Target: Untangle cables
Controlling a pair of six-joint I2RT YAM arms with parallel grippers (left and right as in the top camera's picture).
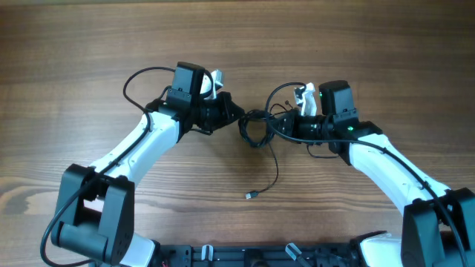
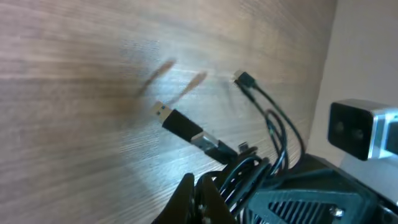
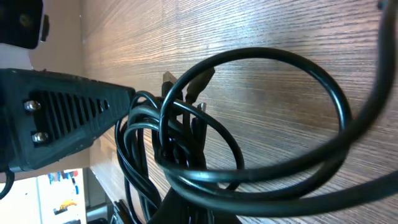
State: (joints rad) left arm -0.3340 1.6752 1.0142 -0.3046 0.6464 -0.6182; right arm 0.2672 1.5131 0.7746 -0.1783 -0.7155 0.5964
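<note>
The cables (image 1: 256, 127) are thin black wires bunched in loops at mid-table between both grippers. One strand trails toward me and ends in a small plug (image 1: 250, 196). My left gripper (image 1: 231, 115) is shut at the bundle's left edge. In the left wrist view its fingers (image 2: 198, 177) are pressed together with the wires (image 2: 255, 171) right beside them; I cannot tell whether a strand is pinched. A USB plug (image 2: 165, 113) and a smaller plug (image 2: 244, 79) stick out from the bundle above the wood. My right gripper (image 1: 280, 124) is shut on the cables, whose loops (image 3: 186, 143) wrap over its fingers (image 3: 193, 196).
The wooden table (image 1: 371, 59) spreads all round the bundle. Thicker black arm cables arch, one behind the left (image 1: 137, 78) wrist and one over the right (image 1: 278, 93) gripper to its fingertips. The two grippers' tips are only a few centimetres apart.
</note>
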